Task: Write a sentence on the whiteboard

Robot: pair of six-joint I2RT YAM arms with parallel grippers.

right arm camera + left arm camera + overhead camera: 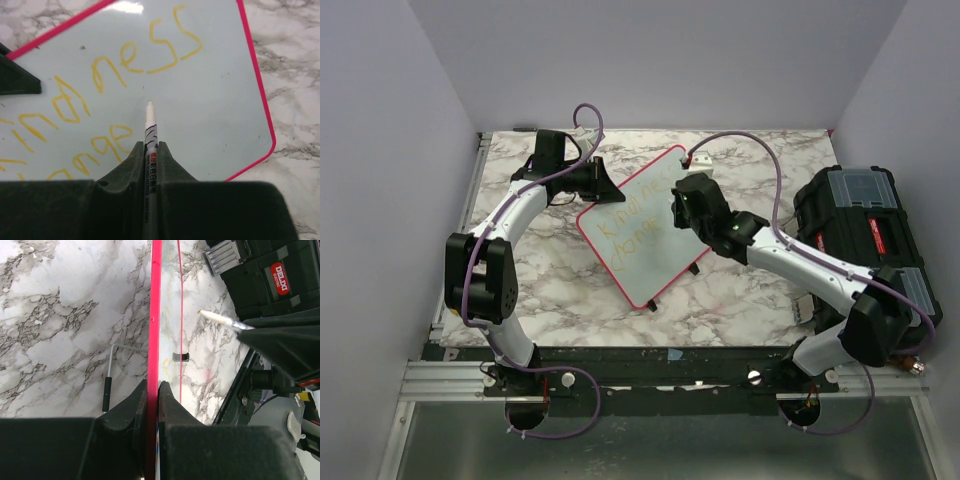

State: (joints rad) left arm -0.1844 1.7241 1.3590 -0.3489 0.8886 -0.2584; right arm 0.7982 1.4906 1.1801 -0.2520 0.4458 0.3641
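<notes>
The whiteboard (660, 250), white with a pinkish-red frame, lies tilted at mid table. The sentence (625, 222) is two lines of yellow letters on its left half; the right wrist view shows them as "ndness" above "ange" (127, 57). My left gripper (603, 185) is shut on the board's upper left edge, seen edge-on as a red line (155, 315) between its fingers (153, 387). My right gripper (682, 205) is shut on a white marker (149, 127), its tip pointing at bare board (215, 100) right of the second line. In the left wrist view the tip (215, 317) stands slightly off the board.
A black toolbox (865, 235) with a red label stands at the right table edge, also in the left wrist view (260, 275). A small white block (700, 158) sits on my right gripper. A wire leg with a black tip (107, 390) lies beside the board. Grey walls enclose the table.
</notes>
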